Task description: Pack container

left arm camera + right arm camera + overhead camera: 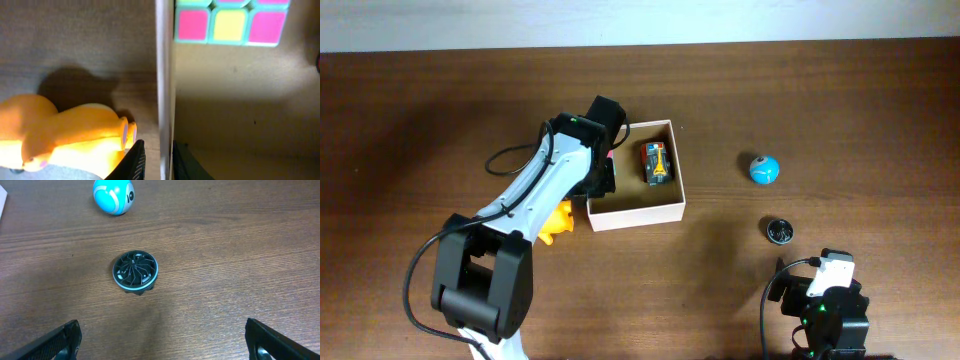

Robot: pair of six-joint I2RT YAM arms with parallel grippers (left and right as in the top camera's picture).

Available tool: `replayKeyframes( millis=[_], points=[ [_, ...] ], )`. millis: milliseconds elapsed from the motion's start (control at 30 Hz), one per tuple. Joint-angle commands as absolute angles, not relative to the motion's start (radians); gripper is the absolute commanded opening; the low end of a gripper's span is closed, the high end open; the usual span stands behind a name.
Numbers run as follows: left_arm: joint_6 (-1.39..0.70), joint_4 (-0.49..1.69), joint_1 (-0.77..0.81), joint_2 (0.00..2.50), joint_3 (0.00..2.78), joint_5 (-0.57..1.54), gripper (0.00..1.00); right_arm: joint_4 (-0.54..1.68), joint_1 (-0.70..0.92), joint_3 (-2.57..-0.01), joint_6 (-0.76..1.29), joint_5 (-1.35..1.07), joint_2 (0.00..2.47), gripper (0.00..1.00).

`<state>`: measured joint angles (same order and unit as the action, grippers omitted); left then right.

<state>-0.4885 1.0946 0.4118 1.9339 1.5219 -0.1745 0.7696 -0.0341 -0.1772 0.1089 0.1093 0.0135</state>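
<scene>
The container point(636, 212) is a shallow square box, white outside and tan inside, at the table's middle. A small toy car point(657, 162) lies in it. In the left wrist view a colour cube point(230, 22) also sits on the tan floor inside; the arm hides it from overhead. My left gripper point(157, 150) is part open around the container's left white wall point(164, 75), one finger inside and one outside. My right gripper point(162, 345) is open and empty, near the front right of the table point(825, 300).
A yellow duck toy point(556, 220) lies just outside the container's left wall, close to my outer left finger point(65, 135). A blue ball point(765, 169) and a black round disc point(779, 231) lie right of the container, ahead of my right gripper point(135, 272).
</scene>
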Motion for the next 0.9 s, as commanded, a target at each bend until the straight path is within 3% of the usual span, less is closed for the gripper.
replayKeyframes(
  millis=[0,267,800,867],
  points=[
    [-0.42,1.061,0.405,1.941,1.519,-0.194,0.21,0.77,-0.041,-0.168,0.112,0.108,0.004,0.99],
    [-0.345,0.949,0.406,1.941,1.519,-0.042,0.21,0.77,-0.041,-0.168,0.112,0.108,0.004,0.99],
    [-0.274,0.91,0.402,1.939,1.521,-0.049,0.22,0.77,-0.041,-0.168,0.112,0.108,0.004,0.99],
    [-0.274,0.914,0.402,1.932,1.523,-0.049,0.28,0.77,-0.041,-0.168,0.112,0.108,0.004,0.99]
  ],
)
